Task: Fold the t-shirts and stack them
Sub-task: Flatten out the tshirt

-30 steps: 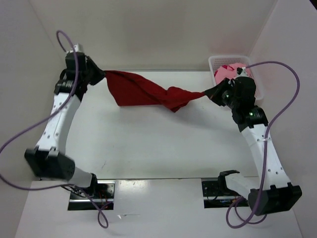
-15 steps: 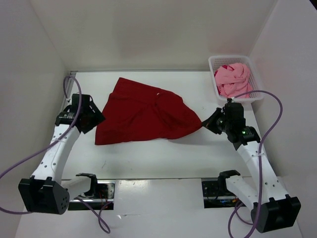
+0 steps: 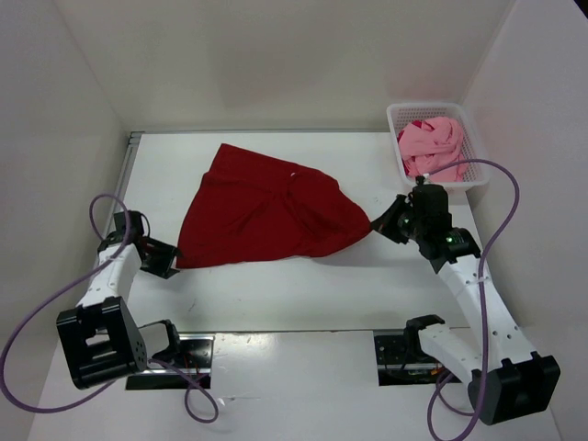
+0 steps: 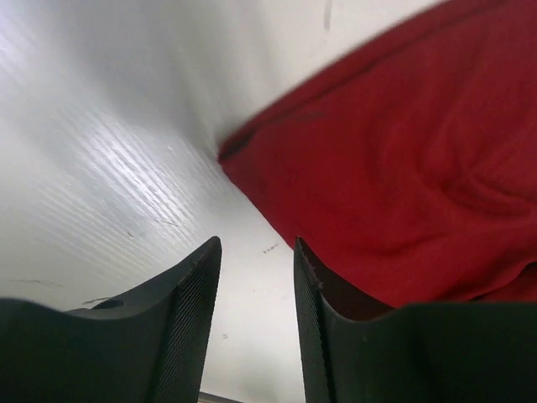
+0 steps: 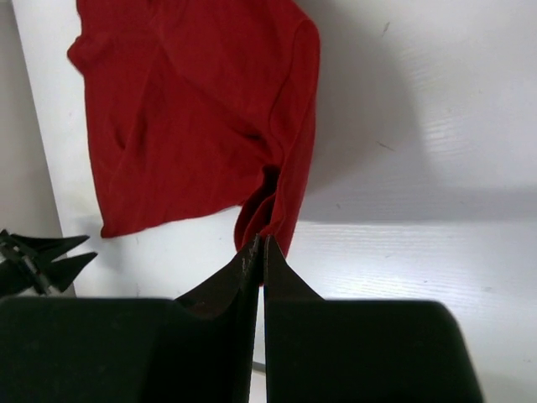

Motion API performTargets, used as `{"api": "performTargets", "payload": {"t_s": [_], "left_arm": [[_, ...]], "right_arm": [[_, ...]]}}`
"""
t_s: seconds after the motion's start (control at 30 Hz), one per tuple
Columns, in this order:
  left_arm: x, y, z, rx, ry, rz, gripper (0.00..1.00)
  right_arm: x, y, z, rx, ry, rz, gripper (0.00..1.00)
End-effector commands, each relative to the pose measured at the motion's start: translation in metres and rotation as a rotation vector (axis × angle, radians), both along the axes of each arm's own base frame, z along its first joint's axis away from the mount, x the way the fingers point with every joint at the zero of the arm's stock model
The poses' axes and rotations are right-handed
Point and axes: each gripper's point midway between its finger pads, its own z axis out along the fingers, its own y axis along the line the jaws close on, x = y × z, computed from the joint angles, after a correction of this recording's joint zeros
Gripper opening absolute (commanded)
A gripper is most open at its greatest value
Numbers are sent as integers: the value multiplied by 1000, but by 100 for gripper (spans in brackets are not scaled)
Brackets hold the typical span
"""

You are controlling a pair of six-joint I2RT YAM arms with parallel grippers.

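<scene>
The dark red shirt lies spread but rumpled on the table, roughly fan-shaped, its cloth gathering to a point at my right gripper, whose jaws are pinched closed on that bunched tip. My left gripper sits just beside the shirt's near left corner, jaws partly apart with only bare table between them (nothing held there). The pink shirt is heaped in the basket at the far right, with a bit of brighter red showing beside it. I judge this cloth light, limp and quick to crease. It should drape and drag rather than hold a shape, and a shallow pinch could slip or lift only the top layer. The best holds look like the hem corners or shoulder seams, taken low against the table, with both arms lifting together so the cloth stays taut.
</scene>
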Motion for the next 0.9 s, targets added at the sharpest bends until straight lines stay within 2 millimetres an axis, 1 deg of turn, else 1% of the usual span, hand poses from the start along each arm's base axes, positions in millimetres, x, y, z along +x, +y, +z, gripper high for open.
{"api": "performTargets", "payload": {"t_s": [0.0, 0.03, 0.07, 0.1, 0.13, 0.17, 0.2, 0.27, 0.33, 0.4, 0.47, 0.5, 0.53, 0.6, 0.63, 0.67, 0.7, 0.73, 0.77, 0.8, 0.83, 0.87], "left_arm": [[-2, 4, -5, -39, -12, 60, 49], [-2, 8, -7, -37, -18, 78, 49], [-2, 10, -11, -41, -21, 100, 51], [-1, 8, -21, -53, -21, 96, 53], [1, 11, -24, -57, -25, 120, 53], [8, 13, -27, -58, -38, 131, 53], [10, 14, -28, -57, -41, 131, 53], [19, 18, -26, -49, -64, 130, 54], [24, 20, -28, -49, -64, 130, 54], [23, 24, -34, -34, -47, 139, 54], [26, 25, -41, -38, -37, 139, 50], [25, 24, -44, -41, -25, 140, 46], [26, 24, -49, -44, -16, 140, 33], [31, 27, -45, -31, -28, 117, 19], [26, 22, -49, -40, 1, 105, 9], [29, 23, -46, -33, -4, 91, 4], [31, 19, -39, -24, -15, 62, 1], [38, 20, -23, -3, -53, 52, 0], [43, 17, -11, 7, -85, 36, 0], [49, 8, 3, 16, -124, -5, 0], [55, 1, 27, 32, -187, -32, 0], [73, -2, 60, 52, -272, -59, 0]], "right_arm": [[5, 20, 11, 36, -59, 84, 6], [6, 20, 9, 44, -62, 79, 6], [4, 25, 9, 51, -61, 99, 6], [5, 28, 8, 52, -60, 108, 6], [5, 28, 8, 52, -60, 108, 6], [4, 29, 8, 47, -61, 112, 6], [4, 30, 8, 46, -61, 112, 6], [4, 30, 8, 46, -61, 112, 6], [1, 31, 1, 49, -42, 120, 6], [0, 33, 1, 50, -41, 129, 6], [-1, 34, 1, 55, -40, 137, 6], [-1, 34, 1, 55, -40, 137, 6], [0, 35, 5, 57, -49, 137, 6], [2, 33, 8, 46, -63, 135, 6], [2, 33, 8, 46, -63, 135, 6], [5, 32, 16, 43, -82, 125, 6], [8, 33, 17, 42, -81, 125, 6], [13, 31, 19, 33, -81, 113, 6], [19, 30, 33, 22, -109, 108, 6], [25, 26, 40, 4, -123, 79, 6], [28, 22, 46, -25, -125, 73, 4], [40, 20, 69, -39, -161, 57, 3]]}}
